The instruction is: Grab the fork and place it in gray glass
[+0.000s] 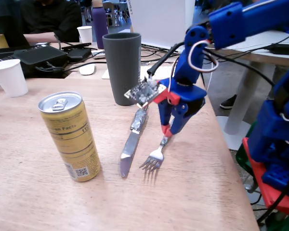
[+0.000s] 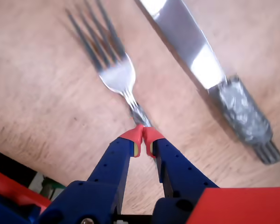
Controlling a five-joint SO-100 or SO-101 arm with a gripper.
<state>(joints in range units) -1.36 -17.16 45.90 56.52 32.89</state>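
Note:
The fork (image 1: pixel 153 158) (image 2: pixel 115 73) lies on the wooden table, casting a shadow under its tines. My gripper (image 1: pixel 166 134) (image 2: pixel 143 139) is shut over the fork's handle, its red fingertips pinched together. Most of the handle is hidden behind the fingers in the wrist view. The gray glass (image 1: pixel 122 67) stands upright behind and to the left of the gripper in the fixed view, about a hand's width away.
A silver knife (image 1: pixel 131 143) (image 2: pixel 203 63) lies on the table just left of the fork in the fixed view. A gold can (image 1: pixel 70 136) stands at the front left. White paper cups (image 1: pixel 9 77) (image 1: pixel 85 34) stand further back. The table's edge (image 1: pixel 231 163) runs close on the right.

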